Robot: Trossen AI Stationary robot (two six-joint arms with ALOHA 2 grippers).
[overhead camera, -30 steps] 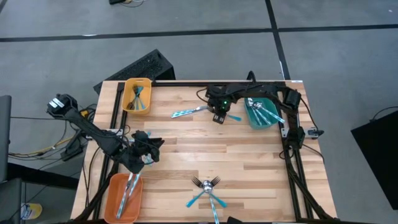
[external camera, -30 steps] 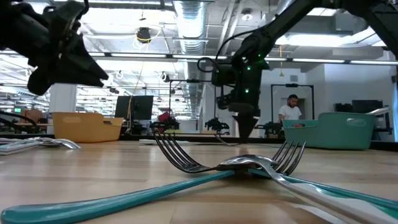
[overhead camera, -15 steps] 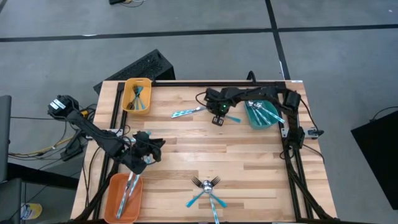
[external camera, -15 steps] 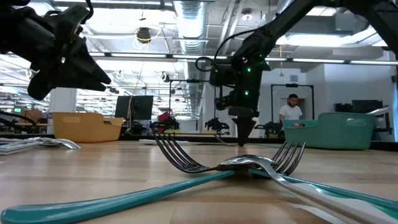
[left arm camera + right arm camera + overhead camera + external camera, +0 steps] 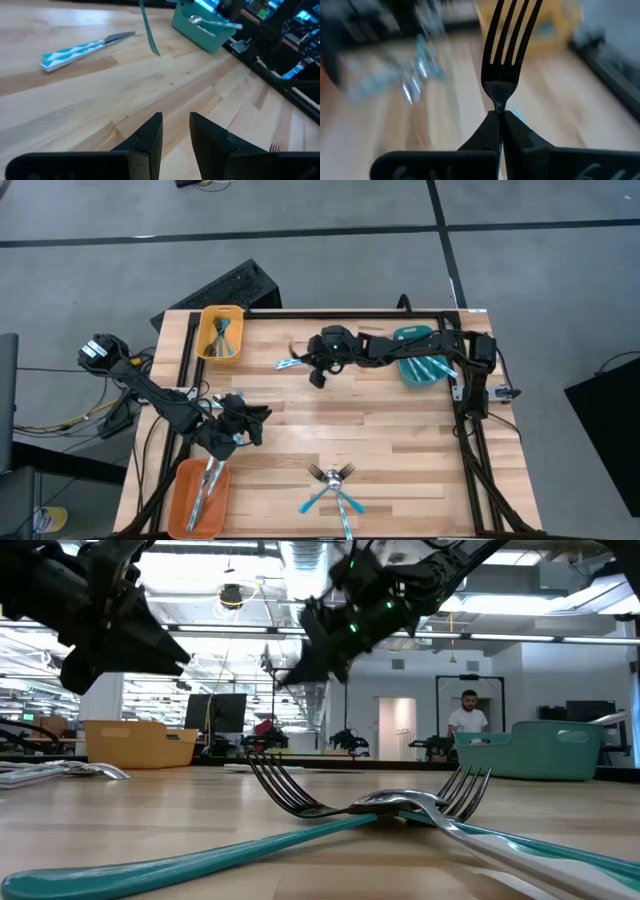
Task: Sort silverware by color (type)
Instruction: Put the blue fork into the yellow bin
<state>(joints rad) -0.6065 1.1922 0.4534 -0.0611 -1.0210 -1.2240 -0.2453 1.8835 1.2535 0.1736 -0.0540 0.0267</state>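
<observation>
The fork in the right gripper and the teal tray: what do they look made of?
The fork looks like polished metal at the head: dark, shiny tines. Its handle sticks out past the right gripper's shut fingers. The teal tray looks like matte moulded plastic, with an even colour and a soft rim, though that is a guess from its look.

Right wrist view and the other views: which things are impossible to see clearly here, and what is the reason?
- Right wrist view: behind the held fork, the table and the pieces on it are smeared by motion blur.
- High view: pieces in the yellow tray are too small to tell their type.
- High view: the orange tray is partly hidden by the left gripper.
- Low view: the teal tray wall hides its contents.
</observation>
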